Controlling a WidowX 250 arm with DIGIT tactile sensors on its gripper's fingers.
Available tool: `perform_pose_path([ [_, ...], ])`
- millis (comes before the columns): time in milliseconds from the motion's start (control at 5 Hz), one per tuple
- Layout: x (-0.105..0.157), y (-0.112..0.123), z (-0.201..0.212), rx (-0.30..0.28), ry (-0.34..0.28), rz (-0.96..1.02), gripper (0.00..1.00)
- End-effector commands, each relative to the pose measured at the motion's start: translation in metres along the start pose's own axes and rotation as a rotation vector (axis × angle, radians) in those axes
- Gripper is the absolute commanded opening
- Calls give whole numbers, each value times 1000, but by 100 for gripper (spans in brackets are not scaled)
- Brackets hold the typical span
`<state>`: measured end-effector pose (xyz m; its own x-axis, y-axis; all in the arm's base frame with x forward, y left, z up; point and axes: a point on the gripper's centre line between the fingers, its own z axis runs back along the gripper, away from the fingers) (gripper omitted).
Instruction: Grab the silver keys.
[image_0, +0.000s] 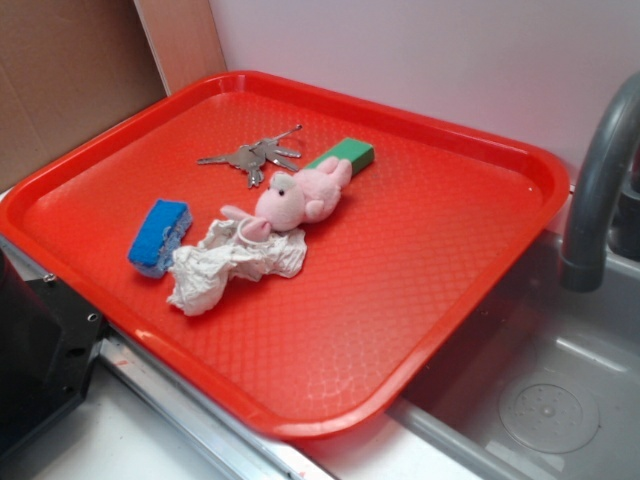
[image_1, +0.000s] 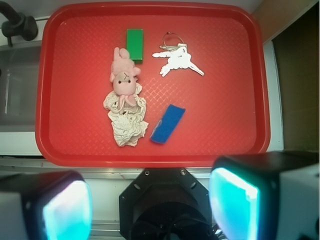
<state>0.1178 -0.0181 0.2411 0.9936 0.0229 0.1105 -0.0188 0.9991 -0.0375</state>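
The silver keys (image_0: 255, 156) (image_1: 179, 60) lie fanned out on a ring toward the back of the red tray (image_0: 420, 290) (image_1: 220, 125). In the wrist view my gripper (image_1: 150, 207) hangs high above the tray's near edge, far from the keys. Its two fingers, with cyan-lit pads (image_1: 232, 202), stand wide apart with nothing between them. The gripper itself does not show in the exterior view.
A pink plush toy (image_0: 300, 196) (image_1: 123, 75), a green block (image_0: 343, 155) (image_1: 134, 45), a blue sponge (image_0: 160, 235) (image_1: 167, 123) and a crumpled white cloth (image_0: 232, 263) (image_1: 126, 119) share the tray. A grey faucet (image_0: 600, 170) and a sink (image_0: 560, 400) are at the right. A black robot base (image_0: 35, 355) sits at the lower left.
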Motion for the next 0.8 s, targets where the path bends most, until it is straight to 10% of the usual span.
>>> perform_pose_path([
  [0,0,0,0,0,0,0,100],
  [200,43,16,-55,103,-56,-12,100],
  [600,119,44,-138,124,-192,-122,100],
])
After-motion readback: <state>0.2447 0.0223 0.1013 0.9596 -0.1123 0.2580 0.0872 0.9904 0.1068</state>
